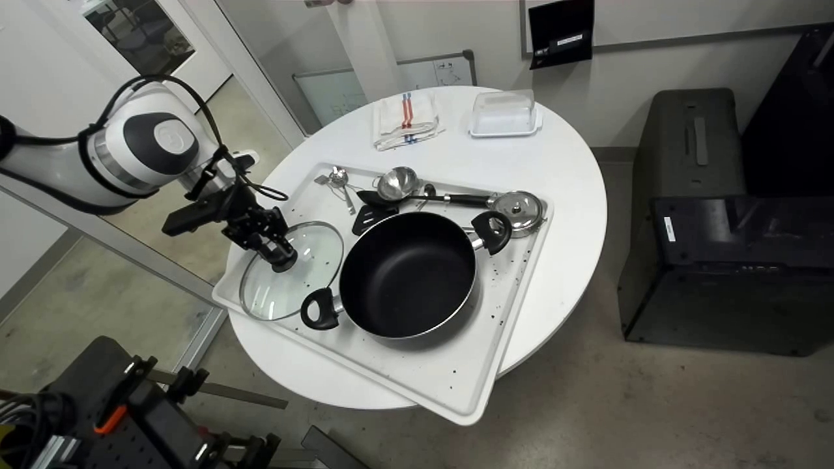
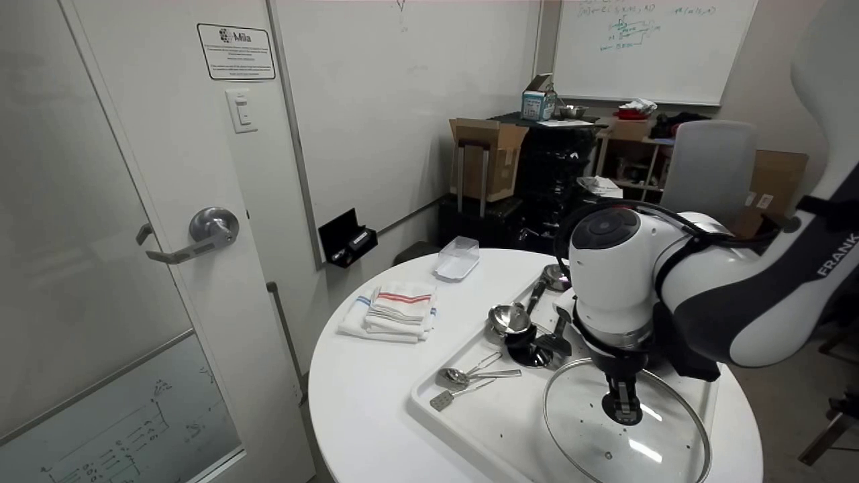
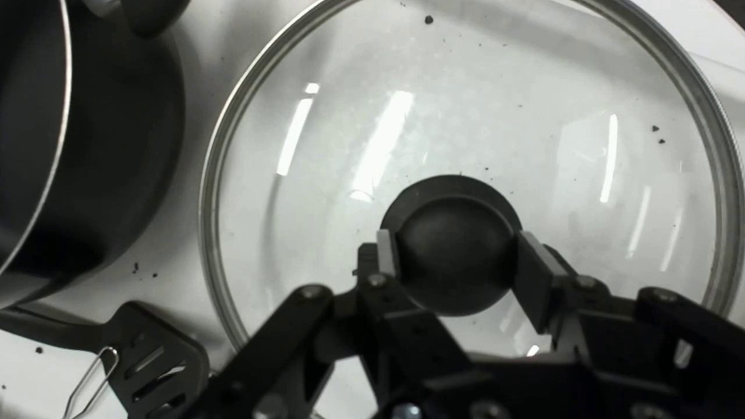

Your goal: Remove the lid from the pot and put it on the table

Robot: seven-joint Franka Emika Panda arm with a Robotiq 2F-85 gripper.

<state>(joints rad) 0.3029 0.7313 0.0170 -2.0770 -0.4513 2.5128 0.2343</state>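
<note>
Near wrist-view centre, hand point(image 3: 460, 262) is clamping lid point(image 3: 477, 139) by its knob point(image 3: 454, 247), likely the best hold, its glass presumably being slick and fragile.

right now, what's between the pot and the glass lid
In the wrist view, white tray with dark specks shows between the pot and the lid; in an exterior view, a pot handle juts into that gap.
</note>
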